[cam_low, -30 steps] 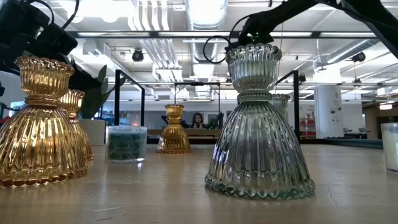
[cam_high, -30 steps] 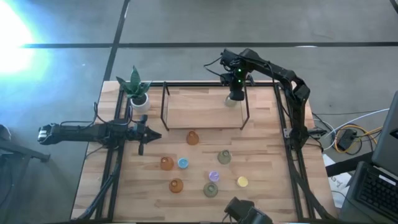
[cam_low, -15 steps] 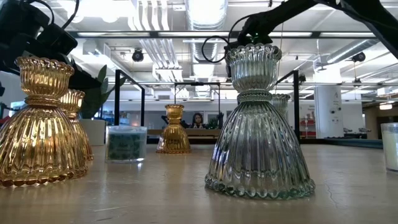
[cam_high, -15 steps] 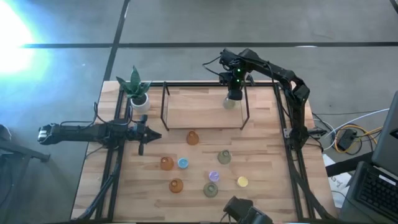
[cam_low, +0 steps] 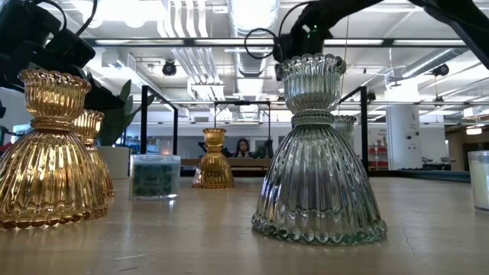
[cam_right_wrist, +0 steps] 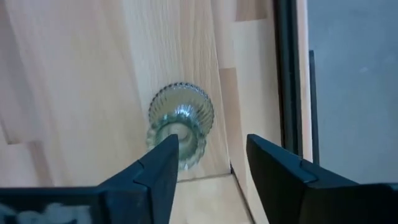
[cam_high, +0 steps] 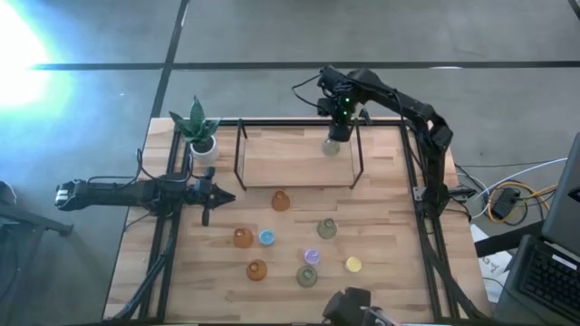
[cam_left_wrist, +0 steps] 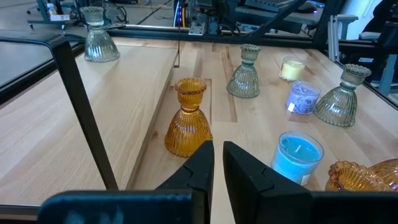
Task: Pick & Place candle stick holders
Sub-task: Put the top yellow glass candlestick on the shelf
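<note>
My right pincer (cam_high: pixel 336 132) hangs over a clear holder (cam_high: pixel 333 147) on the raised shelf (cam_high: pixel 290 158) at twelve o'clock. My left pincer (cam_high: pixel 210 196) waits at nine o'clock. Amber, green and small coloured holders dot the desk (cam_high: pixel 381 263) toward six.

table (cam_high: pixel 381 263): pale matt wood | candle stick holders (cam_low: pixel 318 153): glossy ribbed glass | frame (cam_left_wrist: pixel 81 106): black metal
</note>
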Action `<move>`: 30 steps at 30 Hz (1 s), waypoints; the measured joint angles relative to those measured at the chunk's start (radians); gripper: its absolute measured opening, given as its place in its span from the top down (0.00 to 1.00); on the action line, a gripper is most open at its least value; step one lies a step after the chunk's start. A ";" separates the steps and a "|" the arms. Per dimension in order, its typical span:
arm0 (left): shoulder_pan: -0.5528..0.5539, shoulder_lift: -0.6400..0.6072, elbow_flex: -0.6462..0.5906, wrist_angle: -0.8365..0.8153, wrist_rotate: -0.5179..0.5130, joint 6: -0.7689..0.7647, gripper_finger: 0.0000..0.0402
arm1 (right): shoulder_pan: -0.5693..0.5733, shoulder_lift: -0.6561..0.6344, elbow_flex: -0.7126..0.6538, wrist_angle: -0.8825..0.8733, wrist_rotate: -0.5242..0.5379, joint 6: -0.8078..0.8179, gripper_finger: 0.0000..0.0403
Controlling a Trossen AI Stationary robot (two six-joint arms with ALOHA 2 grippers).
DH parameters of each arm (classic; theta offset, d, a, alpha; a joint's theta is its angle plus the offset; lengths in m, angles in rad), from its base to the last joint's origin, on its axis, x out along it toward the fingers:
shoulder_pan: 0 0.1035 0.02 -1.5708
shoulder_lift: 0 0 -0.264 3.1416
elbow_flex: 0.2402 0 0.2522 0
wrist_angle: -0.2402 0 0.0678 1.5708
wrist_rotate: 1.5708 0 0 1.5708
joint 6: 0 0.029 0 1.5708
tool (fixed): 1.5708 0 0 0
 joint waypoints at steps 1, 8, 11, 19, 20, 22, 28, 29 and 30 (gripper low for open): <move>0.000 0.000 0.000 0.000 0.000 0.000 0.90 | 0.005 -0.009 0.011 -0.012 0.001 0.005 0.53; 0.000 0.000 0.000 0.000 0.000 0.000 0.90 | 0.084 -0.104 0.102 -0.034 -0.195 0.104 0.51; 0.000 0.000 0.000 0.000 0.000 0.000 0.90 | 0.158 -0.113 0.147 -0.028 -0.256 0.137 0.51; 0.000 0.000 0.000 0.000 0.000 0.000 0.90 | 0.370 -0.113 0.137 0.119 -0.203 0.186 0.53; 0.000 0.000 0.000 0.000 0.000 0.000 0.90 | 0.386 -0.113 0.127 0.138 -0.203 0.198 0.53; 0.000 0.000 0.000 0.000 0.000 0.000 0.90 | 0.407 -0.113 0.109 0.176 -0.203 0.235 0.55; 0.000 0.000 0.000 0.000 0.000 0.000 0.90 | 0.437 -0.113 0.046 0.266 -0.200 0.321 0.59; 0.000 0.000 0.000 0.000 0.000 0.000 0.90 | 0.440 -0.113 0.032 0.275 -0.202 0.336 0.60; 0.000 0.000 0.000 0.000 0.000 0.000 0.90 | 0.444 -0.113 0.018 0.285 -0.203 0.351 0.60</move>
